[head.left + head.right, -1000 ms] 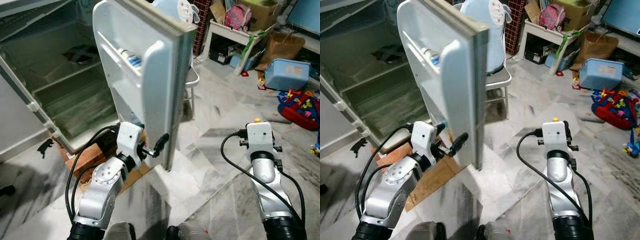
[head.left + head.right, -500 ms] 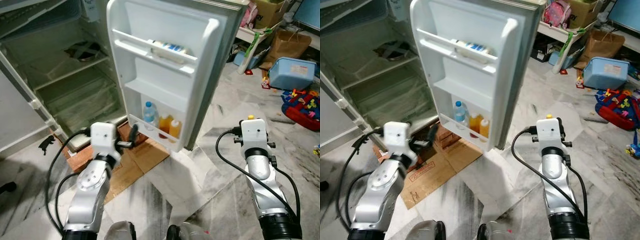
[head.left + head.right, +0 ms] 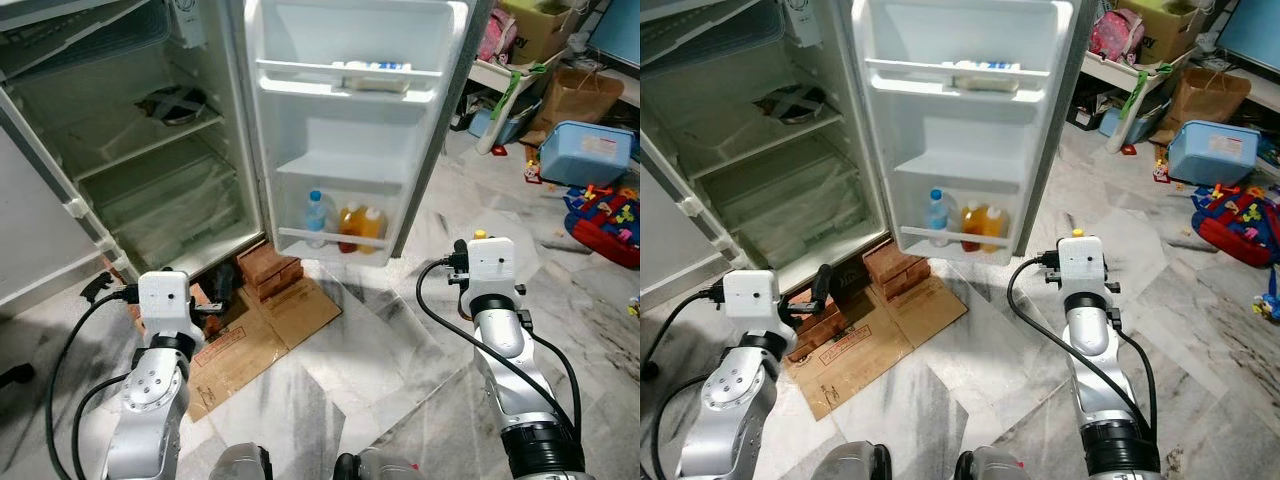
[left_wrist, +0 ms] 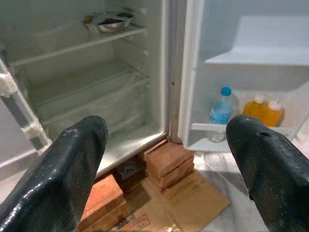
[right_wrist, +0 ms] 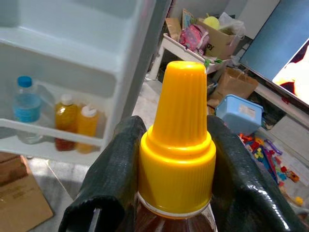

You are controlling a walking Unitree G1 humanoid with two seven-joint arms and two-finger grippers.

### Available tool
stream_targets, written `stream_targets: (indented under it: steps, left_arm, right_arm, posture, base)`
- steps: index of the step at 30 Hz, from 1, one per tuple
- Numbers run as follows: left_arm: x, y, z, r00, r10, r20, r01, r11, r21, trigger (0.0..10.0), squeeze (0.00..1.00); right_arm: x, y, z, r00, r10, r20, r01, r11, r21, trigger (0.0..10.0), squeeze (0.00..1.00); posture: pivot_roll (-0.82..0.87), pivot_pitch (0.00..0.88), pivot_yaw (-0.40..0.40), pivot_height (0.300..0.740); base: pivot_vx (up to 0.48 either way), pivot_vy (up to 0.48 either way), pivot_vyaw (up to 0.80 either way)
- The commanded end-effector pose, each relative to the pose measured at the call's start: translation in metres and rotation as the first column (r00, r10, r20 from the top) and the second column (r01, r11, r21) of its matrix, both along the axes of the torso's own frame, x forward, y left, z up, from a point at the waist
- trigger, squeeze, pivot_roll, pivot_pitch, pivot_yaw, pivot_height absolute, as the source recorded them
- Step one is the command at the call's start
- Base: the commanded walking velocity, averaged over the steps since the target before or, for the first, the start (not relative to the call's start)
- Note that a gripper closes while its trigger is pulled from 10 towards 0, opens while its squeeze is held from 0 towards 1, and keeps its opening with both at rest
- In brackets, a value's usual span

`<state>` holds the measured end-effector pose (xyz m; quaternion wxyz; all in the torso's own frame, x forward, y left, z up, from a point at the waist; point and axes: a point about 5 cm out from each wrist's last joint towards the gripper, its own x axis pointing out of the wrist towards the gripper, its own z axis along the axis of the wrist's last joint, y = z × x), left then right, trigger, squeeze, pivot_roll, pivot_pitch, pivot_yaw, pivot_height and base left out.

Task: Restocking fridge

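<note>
The fridge (image 3: 150,190) stands open, its door (image 3: 350,140) swung wide. The door's bottom shelf holds a blue-capped water bottle (image 3: 315,218) and two orange bottles (image 3: 360,225); the top shelf holds a flat blue-labelled pack (image 3: 372,68). My left gripper (image 4: 166,135) is open and empty, low in front of the fridge's base and facing the compartment. My right gripper (image 5: 176,140) is shut on a bottle with a yellow cap (image 5: 177,130), held to the right of the door; the cap's tip (image 3: 479,234) peeks above the wrist.
A dark dish (image 3: 172,103) lies on an upper fridge shelf. Red bricks (image 3: 270,270) prop up the fridge, with flattened cardboard (image 3: 265,325) on the marble floor. A blue box (image 3: 585,150), toys (image 3: 605,215) and a paper bag (image 3: 570,90) clutter the right.
The fridge door has swung from nearly edge-on to wide open. My left gripper has drawn back from the door's lower edge, to the left and down. The right arm keeps its bottle.
</note>
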<state>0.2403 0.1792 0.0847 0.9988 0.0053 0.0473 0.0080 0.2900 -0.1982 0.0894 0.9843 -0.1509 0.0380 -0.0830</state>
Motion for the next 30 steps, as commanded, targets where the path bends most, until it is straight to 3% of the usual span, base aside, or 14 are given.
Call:
stream_targets:
  steps: [1,7,14,24,30]
  left_arm:
    - [0.0,-0.001,0.005,1.0,-0.009,0.028,0.009,1.0,0.016,10.0,0.0]
    - [0.003,-0.009,0.009,0.998,-0.028,0.051,0.028,1.0,0.002,10.0,0.0]
    - [0.005,-0.009,0.01,0.998,-0.027,0.054,0.027,1.0,0.004,10.0,0.0]
    - [0.005,-0.008,0.008,0.999,-0.006,0.047,0.006,1.0,0.01,10.0,0.0]
    - [0.005,-0.007,0.005,0.999,0.026,0.031,-0.026,1.0,0.005,10.0,0.0]
  right_arm:
    - [0.003,0.004,0.007,0.999,0.027,0.035,-0.027,1.0,-0.001,10.0,0.0]
    - [0.005,0.01,0.009,0.997,0.058,0.046,-0.059,0.998,0.014,10.0,0.0]
    - [0.007,0.006,0.011,0.997,0.053,0.058,-0.055,0.998,0.034,10.0,0.0]
    - [0.005,0.013,0.012,0.992,0.109,0.063,-0.111,0.993,0.032,10.0,0.0]
    - [0.005,0.023,0.014,0.98,0.182,0.075,-0.186,0.981,0.056,10.0,0.0]
  posture:
    - [0.03,0.087,-0.024,0.74]
    - [0.03,0.087,-0.025,0.74]
    - [0.03,0.096,-0.022,0.74]
    - [0.02,0.101,-0.025,0.74]
    - [0.02,0.104,-0.026,0.74]
  base:
    - [0.0,0.0,0.0]
    - [0.253,-0.121,0.0]
    - [0.326,-0.332,0.0]
    - [0.318,-0.357,0.0]
    - [0.219,-0.23,0.8]
